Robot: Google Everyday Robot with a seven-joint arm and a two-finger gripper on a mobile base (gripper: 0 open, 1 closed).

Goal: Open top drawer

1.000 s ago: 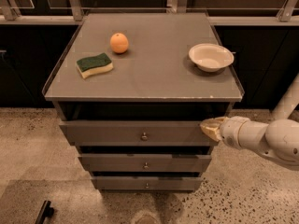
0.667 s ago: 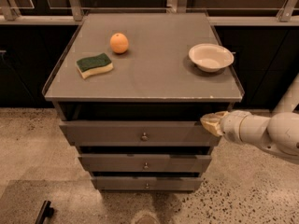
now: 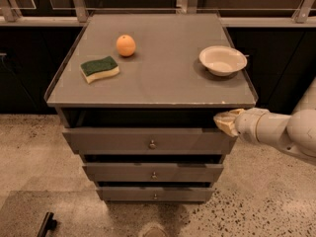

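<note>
Fingers (image 3: 225, 118) clenched, no gap showing; gripper (image 3: 221, 124) sits at the upper right corner of the top drawer (image 3: 113, 141), under the surface (image 3: 163, 85) edge. Sponge (image 3: 99, 68), orange (image 3: 126, 45) and bowl (image 3: 223, 60) rest above.

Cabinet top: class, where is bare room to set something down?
Bare: the middle between sponge and bowl, plus the whole front strip. Crowded: sponge and orange at left; the gripper sits at the right end of the top drawer.

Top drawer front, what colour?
The top drawer is grey, with a silver knob; camera view. The end effector sits at its upper right corner.
</note>
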